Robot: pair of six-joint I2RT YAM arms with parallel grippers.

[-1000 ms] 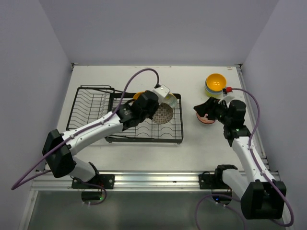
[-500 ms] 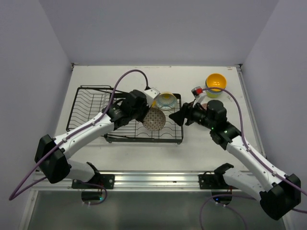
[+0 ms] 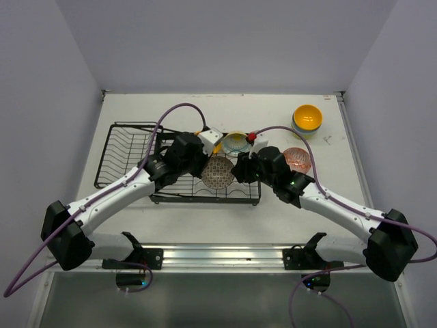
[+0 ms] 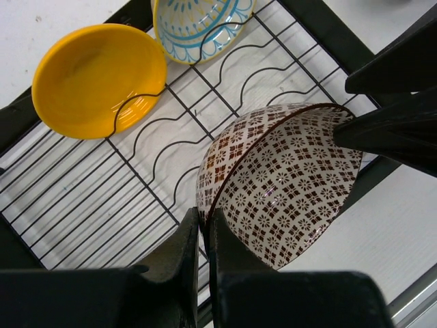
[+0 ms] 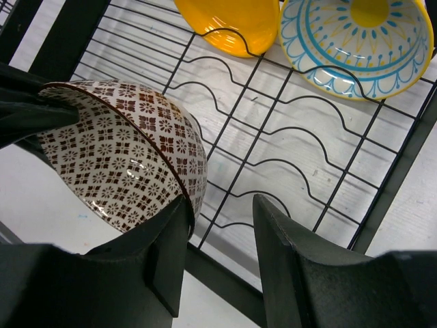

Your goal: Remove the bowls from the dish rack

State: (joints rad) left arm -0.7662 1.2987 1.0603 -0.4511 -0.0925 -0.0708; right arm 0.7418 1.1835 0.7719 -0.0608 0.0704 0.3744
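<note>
I have the left hand (image 4: 203,232) pinched tight on the rim of the brown-patterned bowl (image 4: 287,184), holding it tilted just above the flat grid of the dish rack (image 3: 126,157). The right hand (image 5: 218,225) faces it from the opposite side, its jaws partly apart, with the bowl's far rim right at their mouth and nothing gripped yet. To me it looks like a handover is being set up. Beyond both hands, on the far side of the grid, an orange-yellow bowl (image 4: 99,78) and a blue-patterned bowl (image 4: 201,20) sit in the rack, so I count those two plus the one in hand as left to do. Out past the right hand, on the tabletop (image 3: 205,215), a reddish bowl (image 3: 296,158) and a short stack topped by a yellow bowl (image 3: 307,117) are already unloaded. My guess is we're past halfway.
</note>
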